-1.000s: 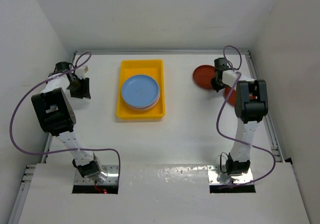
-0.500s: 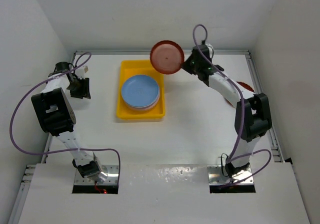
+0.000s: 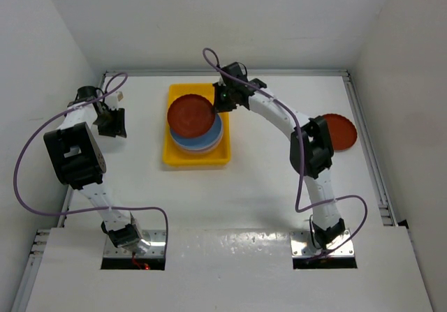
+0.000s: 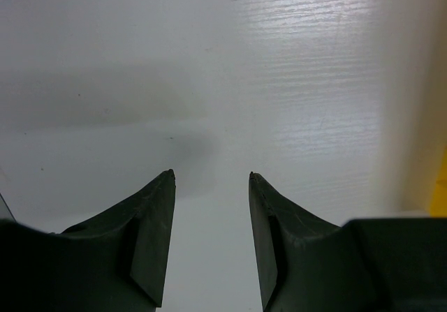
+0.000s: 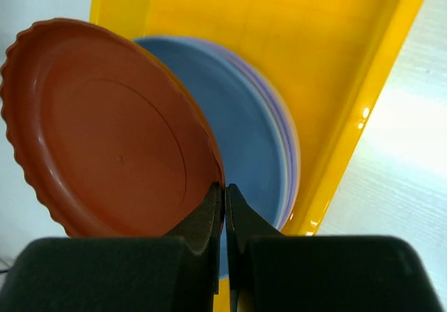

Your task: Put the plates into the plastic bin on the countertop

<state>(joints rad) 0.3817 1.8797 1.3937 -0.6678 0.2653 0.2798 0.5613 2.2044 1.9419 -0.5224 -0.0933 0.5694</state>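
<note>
The yellow plastic bin [image 3: 222, 92] stands at the back middle of the white countertop [image 3: 265, 186]. It holds a stack of plates with a light blue plate [image 3: 209, 139] on top. My right gripper [image 3: 221, 101] is shut on the rim of a dark red fluted plate [image 3: 190, 115] and holds it tilted over the stack. The wrist view shows that red plate [image 5: 112, 123], the blue plate [image 5: 244, 137] and the bin [image 5: 314, 61]. Another dark red plate [image 3: 341, 132] lies at the right. My left gripper [image 3: 112, 122] is open and empty at the far left.
White walls close in the counter on the left, back and right. The left wrist view shows the left gripper [image 4: 211, 179] over bare white surface with a sliver of the yellow bin [image 4: 441, 186] at its right edge. Purple cables loop off both arms.
My right arm has carried the dark red plate from the back right over to the bin, down over the blue plate stack. The left arm has not moved.
</note>
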